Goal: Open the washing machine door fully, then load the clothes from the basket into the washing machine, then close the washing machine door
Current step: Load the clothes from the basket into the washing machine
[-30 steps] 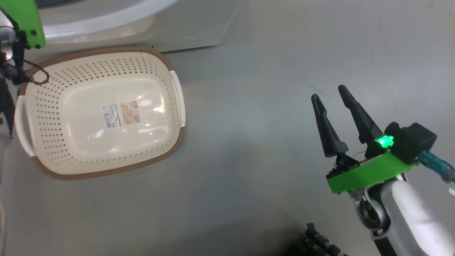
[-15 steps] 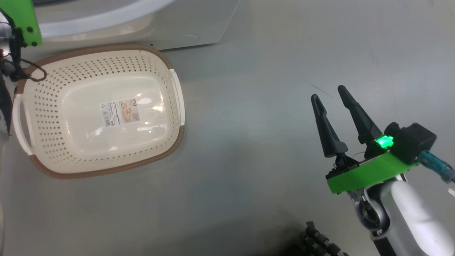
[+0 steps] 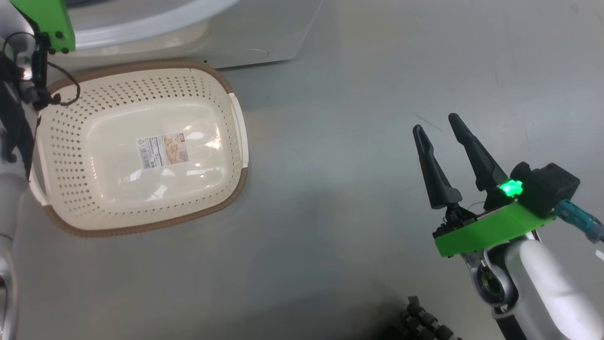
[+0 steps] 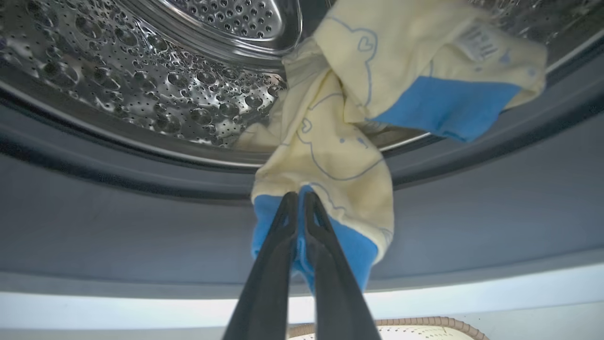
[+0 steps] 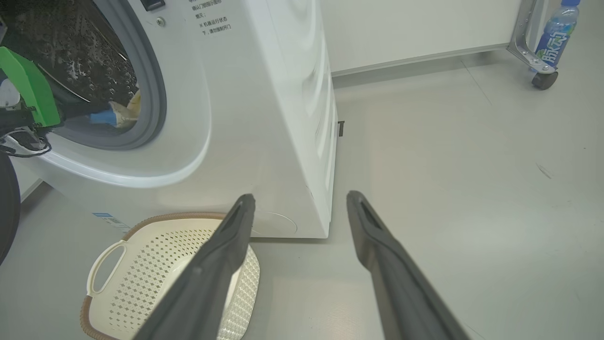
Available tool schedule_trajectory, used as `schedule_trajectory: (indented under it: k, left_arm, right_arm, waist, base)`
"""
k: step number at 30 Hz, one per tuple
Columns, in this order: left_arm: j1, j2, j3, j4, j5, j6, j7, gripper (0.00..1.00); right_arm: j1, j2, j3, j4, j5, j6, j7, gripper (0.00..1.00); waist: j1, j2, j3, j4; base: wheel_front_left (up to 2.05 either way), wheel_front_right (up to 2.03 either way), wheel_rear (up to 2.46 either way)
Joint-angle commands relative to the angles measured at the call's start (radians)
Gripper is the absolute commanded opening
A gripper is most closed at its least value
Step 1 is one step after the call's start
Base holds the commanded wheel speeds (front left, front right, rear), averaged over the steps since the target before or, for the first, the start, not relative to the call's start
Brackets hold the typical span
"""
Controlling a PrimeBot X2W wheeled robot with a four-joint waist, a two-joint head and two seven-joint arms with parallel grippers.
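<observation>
My L gripper (image 4: 299, 194) is squeezed tight on the blue edge of the clothes (image 4: 325, 156), w/ a bit of blue showing between the 2 fingers. The clothes are soft yellow w/ bear drawings. They hang over the grey rubber ring (image 4: 118, 222) at the mouth of the washer (image 5: 264, 118). The top part lies inside on the shiny drum (image 4: 141, 85), and the bottom part droops out over the ring. The basket (image 3: 141, 87) sits on the floor (image 3: 354, 71) right in front of the washer, and the sticker (image 3: 163, 151) on its bottom shows. My R gripper (image 3: 436, 123) is spread wide w/ nothing in it, up over the floor, well apart from the basket. A bottle (image 5: 554, 35) stands far off in the top corner of the R wrist view.
</observation>
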Motion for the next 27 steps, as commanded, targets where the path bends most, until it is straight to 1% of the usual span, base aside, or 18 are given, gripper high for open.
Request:
schedule_trajectory:
  k: [1, 2, 7, 12, 19, 27]
  left_arm:
    - [-0.041, 0.035, 0.019, -0.042, -0.002, -0.006, -0.045, 0.00]
    - [-0.041, 0.035, 0.019, -0.042, -0.002, -0.006, -0.045, 0.00]
    - [-0.073, 0.032, 0.025, -0.047, -0.007, -0.023, -0.140, 0.00]
    - [-0.113, 0.034, 0.031, -0.038, -0.006, -0.023, -0.224, 0.00]
    - [-0.172, 0.038, 0.031, 0.004, -0.010, -0.035, -0.255, 0.00]
    - [-0.239, 0.041, 0.017, 0.029, -0.005, -0.046, -0.266, 0.00]
  right_arm:
    - [0.013, -0.009, 0.016, -0.028, 0.006, 0.000, -0.010, 1.00]
    - [0.013, -0.009, 0.016, -0.028, 0.006, 0.000, -0.010, 1.00]
    - [0.017, -0.007, 0.018, -0.029, 0.007, 0.000, -0.010, 1.00]
    - [0.021, -0.005, 0.023, -0.028, 0.007, 0.000, -0.010, 1.00]
    - [0.027, -0.001, 0.029, -0.027, 0.011, 0.000, -0.010, 1.00]
    - [0.024, 0.005, 0.035, -0.030, 0.015, 0.000, -0.010, 1.00]
  waist:
    - [0.0000, 0.0000, 0.003, -0.002]
    - [0.0000, 0.0000, 0.003, -0.002]
    - [0.0000, 0.0000, 0.008, -0.009]
    - [0.0000, 0.0000, 0.014, -0.016]
    - [0.0000, 0.0000, 0.028, -0.027]
    - [0.0000, 0.0000, 0.079, -0.038]
  base:
    - [0.00, 0.00, 0.00]
    - [0.00, 0.00, 0.00]
    - [0.00, 0.00, 0.00]
    - [0.00, 0.00, 0.00]
    - [0.00, 0.00, 0.00]
    - [0.00, 0.00, 0.00]
